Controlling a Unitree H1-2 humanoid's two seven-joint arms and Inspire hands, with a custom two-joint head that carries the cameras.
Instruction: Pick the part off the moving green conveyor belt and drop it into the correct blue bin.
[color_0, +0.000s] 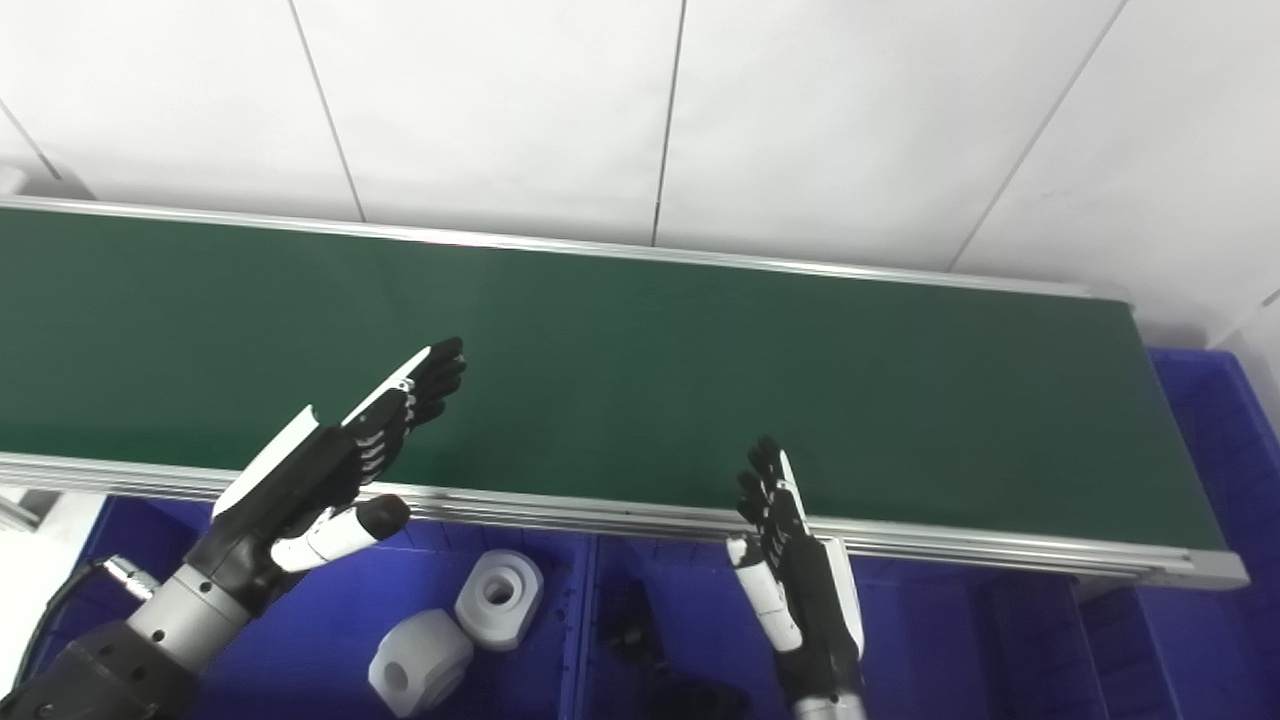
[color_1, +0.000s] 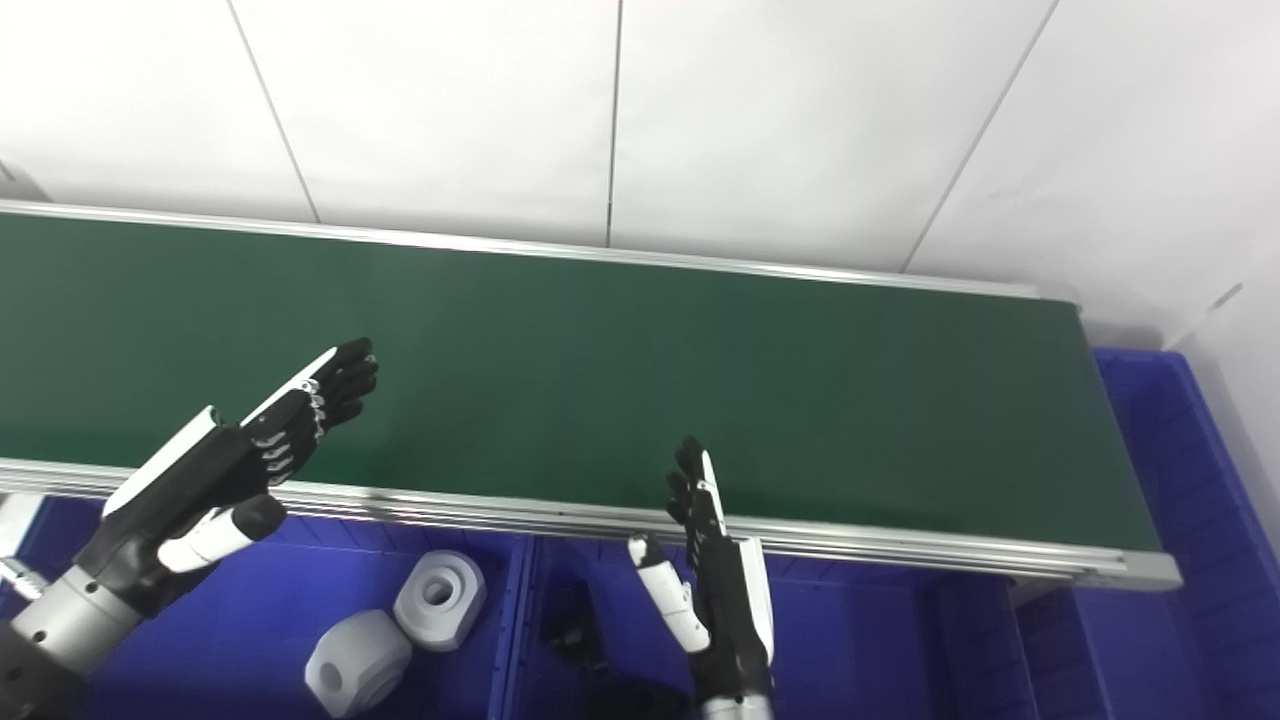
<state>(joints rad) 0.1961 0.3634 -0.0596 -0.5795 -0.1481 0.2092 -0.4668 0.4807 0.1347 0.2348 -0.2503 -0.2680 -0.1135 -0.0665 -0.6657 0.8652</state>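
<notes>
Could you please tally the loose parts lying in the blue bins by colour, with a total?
White parts: 2, one and another, in the left blue bin.
Black parts: cannot count; dark shapes in the middle bin blur together.
Total clearly countable: 2.

No readable text anywhere. Green conveyor belt (color_0: 640, 350) plain, blue bins (color_0: 300, 640) unmarked, white parts (color_0: 500, 598) blank (no labels, brands, numbers visible on hands either).
</notes>
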